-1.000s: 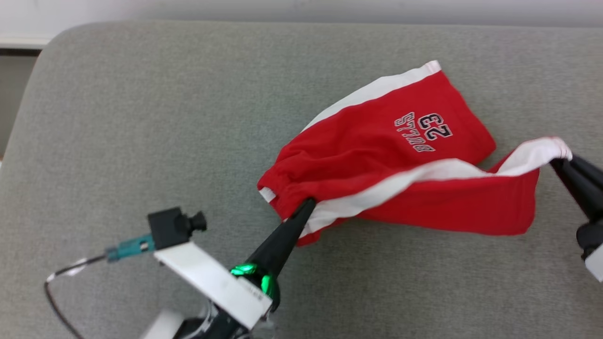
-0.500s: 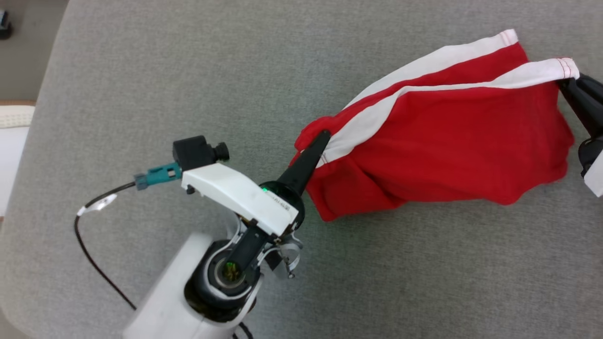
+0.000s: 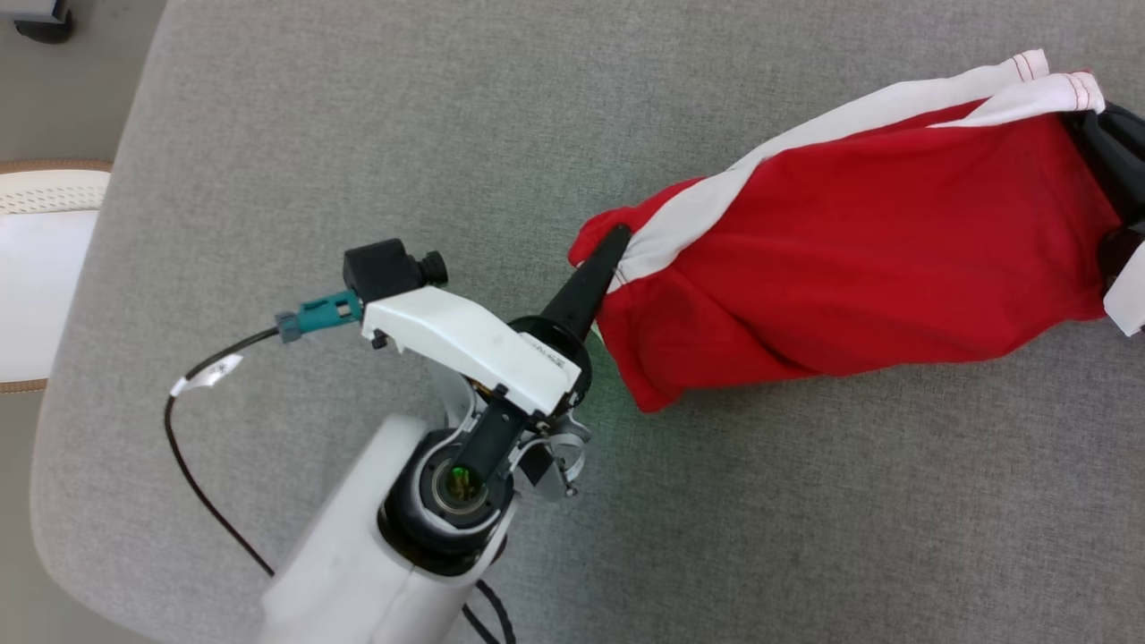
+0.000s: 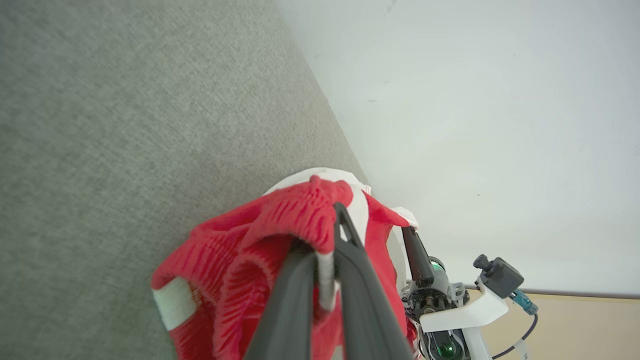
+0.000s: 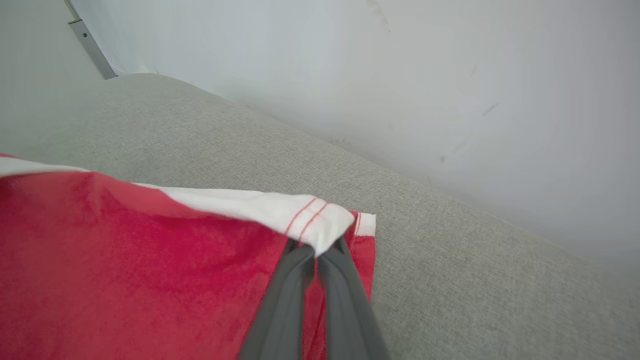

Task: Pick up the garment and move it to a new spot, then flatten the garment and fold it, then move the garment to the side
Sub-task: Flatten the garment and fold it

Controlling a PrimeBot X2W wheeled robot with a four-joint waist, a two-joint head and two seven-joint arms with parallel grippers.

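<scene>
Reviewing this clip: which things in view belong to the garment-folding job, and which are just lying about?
In the job: red garment, stretched out; left gripper, shut on its waistband; right gripper, shut on its white hem; grey cushion beneath.
Lying about: pale object off the cushion's left edge; dark object at top left.

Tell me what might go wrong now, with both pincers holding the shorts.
1. The right pincer grips only a white hem corner of the shorts; pulling taut may tear it free.
2. The left pincer clamps a bunched waistband, so the cloth may land creased on the cushion.
3. The loose red fold hangs low and could double under.
</scene>
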